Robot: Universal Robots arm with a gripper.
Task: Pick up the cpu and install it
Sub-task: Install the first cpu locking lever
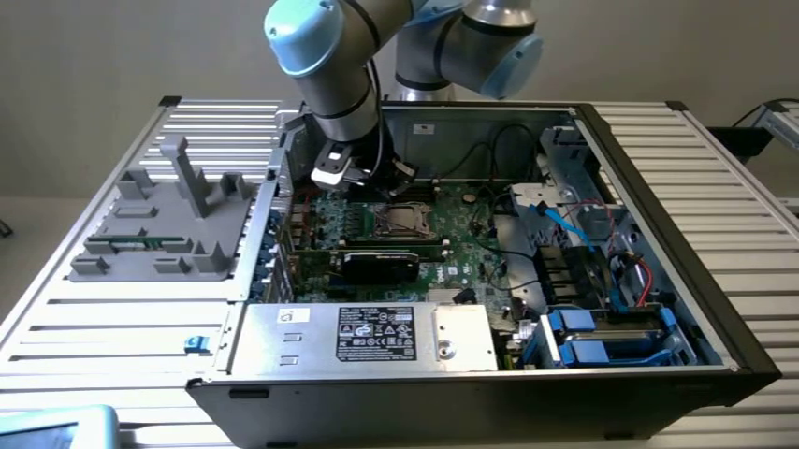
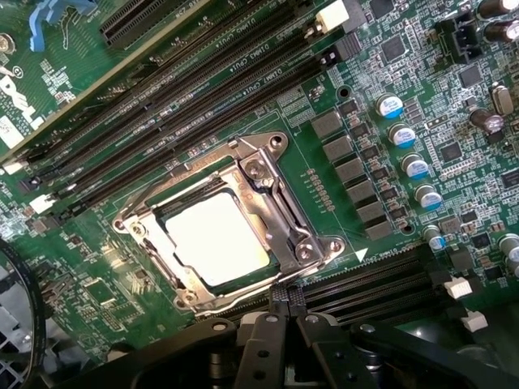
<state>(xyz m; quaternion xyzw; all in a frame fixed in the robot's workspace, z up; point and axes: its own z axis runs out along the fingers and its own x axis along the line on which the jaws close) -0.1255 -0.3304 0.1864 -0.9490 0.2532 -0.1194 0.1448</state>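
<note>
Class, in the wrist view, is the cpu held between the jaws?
No, the cpu lies flat in the socket on the motherboard.

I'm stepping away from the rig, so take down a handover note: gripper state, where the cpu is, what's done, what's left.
Gripper: shut, holding nothing, hovers just beside the socket.
cpu: lies flat in the socket, inside its metal frame.
Done: cpu is picked up and placed in the socket.
Left: whether it is fully seated and latched cannot be told from here; check that.
</note>
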